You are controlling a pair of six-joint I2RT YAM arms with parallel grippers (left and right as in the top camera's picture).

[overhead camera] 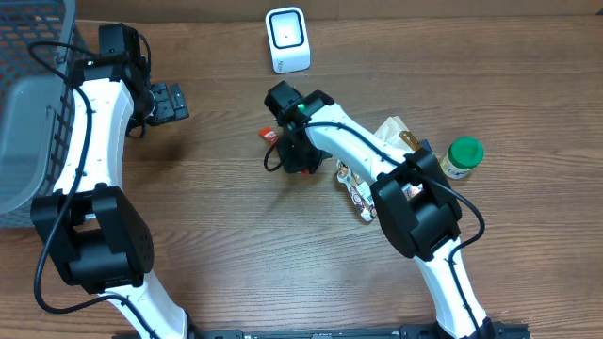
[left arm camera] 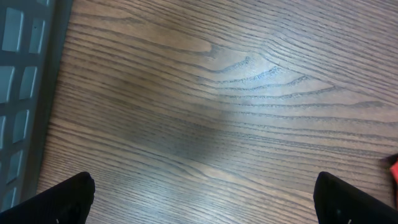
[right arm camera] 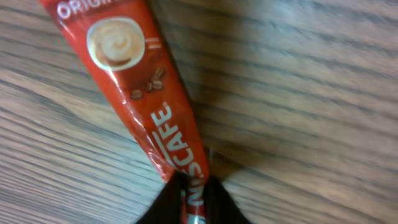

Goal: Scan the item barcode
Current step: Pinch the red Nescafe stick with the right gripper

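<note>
Sachet [right arm camera: 149,106] was at table [overhead camera: 236,245] centre, its end clamped in the right gripper [right arm camera: 186,196], whose arm hid most of it from overhead. Left gripper [left arm camera: 205,202] stood released near basket [overhead camera: 24,104]. Scanner [overhead camera: 286,40] stood beyond; jar [overhead camera: 462,157] and packets [overhead camera: 356,188] lay rightward.

Scanner [overhead camera: 287,40]: stood at the far edge of the worktop [overhead camera: 217,235], near its middle.
Basket [overhead camera: 28,104]: placed at the far left of the worktop.
Sachet [overhead camera: 268,134]: found in front of the scanner, well apart from it; one end is caught between the jaws of the right gripper [right arm camera: 189,199].
Packets [overhead camera: 358,193]: heaped right of the sachet, partly hidden under the right arm.
Jar [overhead camera: 462,157]: stood right of the packets, just beside them.
</note>
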